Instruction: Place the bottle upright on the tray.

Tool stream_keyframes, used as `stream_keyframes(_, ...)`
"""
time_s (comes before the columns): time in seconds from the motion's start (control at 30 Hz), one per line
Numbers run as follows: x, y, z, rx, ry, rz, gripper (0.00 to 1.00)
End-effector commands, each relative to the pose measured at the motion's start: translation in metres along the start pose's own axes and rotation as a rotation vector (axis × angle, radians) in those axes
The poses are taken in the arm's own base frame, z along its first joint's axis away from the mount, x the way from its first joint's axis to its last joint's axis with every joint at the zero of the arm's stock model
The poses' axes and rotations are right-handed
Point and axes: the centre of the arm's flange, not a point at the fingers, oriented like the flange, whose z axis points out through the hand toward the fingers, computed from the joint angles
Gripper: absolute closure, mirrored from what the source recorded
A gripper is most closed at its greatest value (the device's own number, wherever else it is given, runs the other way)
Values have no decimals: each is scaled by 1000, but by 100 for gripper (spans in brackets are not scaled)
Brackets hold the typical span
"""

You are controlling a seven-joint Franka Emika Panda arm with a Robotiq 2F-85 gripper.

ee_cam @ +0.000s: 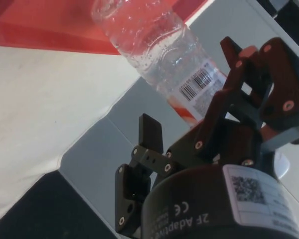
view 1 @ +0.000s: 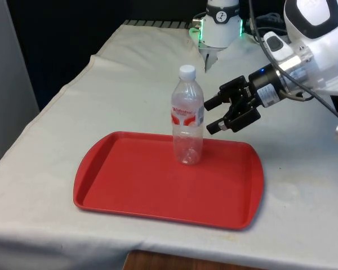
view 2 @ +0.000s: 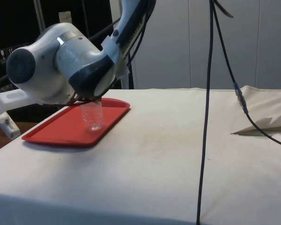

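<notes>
A clear plastic bottle (view 1: 187,124) with a white cap and a red-and-white label stands upright on the red tray (view 1: 135,180), near the tray's far edge. My gripper (view 1: 210,117) hangs open just off the bottle on the front view's right, level with the label and not touching it. Nothing is between its fingers. In the side view the arm's wrist covers the top of the bottle (view 2: 92,115), whose lower half shows on the tray (view 2: 61,129). The wrist view has the bottle (ee_cam: 154,45) just beyond the open gripper (ee_cam: 192,92), with the tray (ee_cam: 45,25) behind it.
The tray lies close to the table's front edge (view 1: 158,250). White cloth (view 1: 304,185) spreads bare on the front view's right of the tray. A black cable (view 2: 207,108) hangs down across the side view, and a fold of cloth (view 2: 267,124) lies beyond it.
</notes>
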Motion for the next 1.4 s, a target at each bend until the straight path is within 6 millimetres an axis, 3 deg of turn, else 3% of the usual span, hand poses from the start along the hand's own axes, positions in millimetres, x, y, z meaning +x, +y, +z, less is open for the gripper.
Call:
stream_keyframes(0.0, 1, -1, -2, 2, -22, 7, 0)
stream_keyframes(0.33, 12, 1, -18, -3, -7, 7, 0)
stream_keyframes(0.37, 8, -1, -13, -4, 2, 7, 0)
stream_keyframes(0.57, 22, 1, -38, -3, 0, 10, 0)
stream_keyframes(1.37, 29, 0, -78, 16, -68, 32, 0)
